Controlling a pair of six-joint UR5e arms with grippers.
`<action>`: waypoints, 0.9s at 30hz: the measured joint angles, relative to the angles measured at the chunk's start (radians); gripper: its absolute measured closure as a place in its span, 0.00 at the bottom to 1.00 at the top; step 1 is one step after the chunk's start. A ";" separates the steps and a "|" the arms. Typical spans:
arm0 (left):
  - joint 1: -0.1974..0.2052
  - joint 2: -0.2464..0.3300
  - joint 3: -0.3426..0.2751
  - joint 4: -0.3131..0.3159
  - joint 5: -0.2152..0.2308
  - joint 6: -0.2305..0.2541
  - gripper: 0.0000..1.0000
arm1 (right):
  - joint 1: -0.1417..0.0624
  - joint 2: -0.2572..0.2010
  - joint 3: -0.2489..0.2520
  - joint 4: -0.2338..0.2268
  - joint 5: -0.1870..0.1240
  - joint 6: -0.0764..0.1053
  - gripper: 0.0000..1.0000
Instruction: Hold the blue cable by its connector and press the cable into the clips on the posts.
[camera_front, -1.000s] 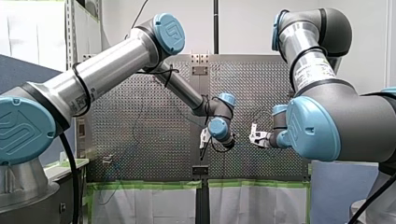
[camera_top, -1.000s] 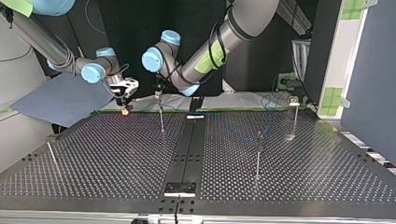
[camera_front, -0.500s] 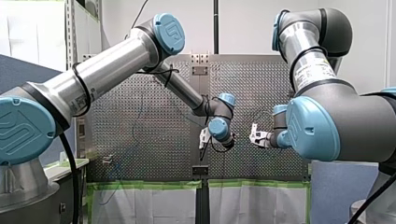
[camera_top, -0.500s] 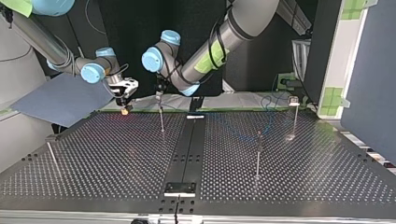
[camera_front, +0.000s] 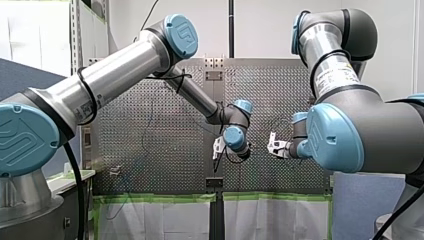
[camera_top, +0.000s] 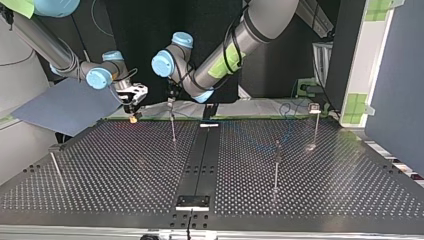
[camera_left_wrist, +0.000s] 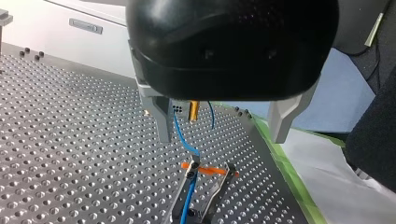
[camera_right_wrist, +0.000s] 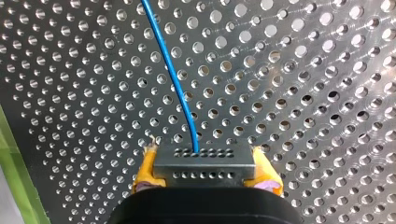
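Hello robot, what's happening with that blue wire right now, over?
Right gripper shut on connector. Left gripper open over post clip. Blue cable leads into that clip. Nothing blocking.

You lose the blue cable (camera_right_wrist: 173, 70) at the edge ahead of the right gripper (camera_right_wrist: 204, 173); its dark housing covers all but the tips of the yellow pads (camera_right_wrist: 145, 176) flanking the connector (camera_right_wrist: 204, 161); ahead of the left gripper (camera_left_wrist: 222, 128), the clip (camera_left_wrist: 192, 169) is cut off at its foot; in the front view the cable is too thin to trace.
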 joint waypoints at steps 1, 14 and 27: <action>0.000 0.000 0.000 -0.001 0.000 -0.001 0.00 | 0.000 0.000 0.000 0.000 0.000 0.000 1.00; -0.002 0.000 0.000 -0.008 -0.052 -0.016 0.00 | 0.000 0.001 0.000 0.000 0.000 0.001 1.00; -0.011 0.000 -0.004 -0.009 -0.076 -0.020 0.00 | -0.003 0.001 0.000 0.000 -0.001 0.000 1.00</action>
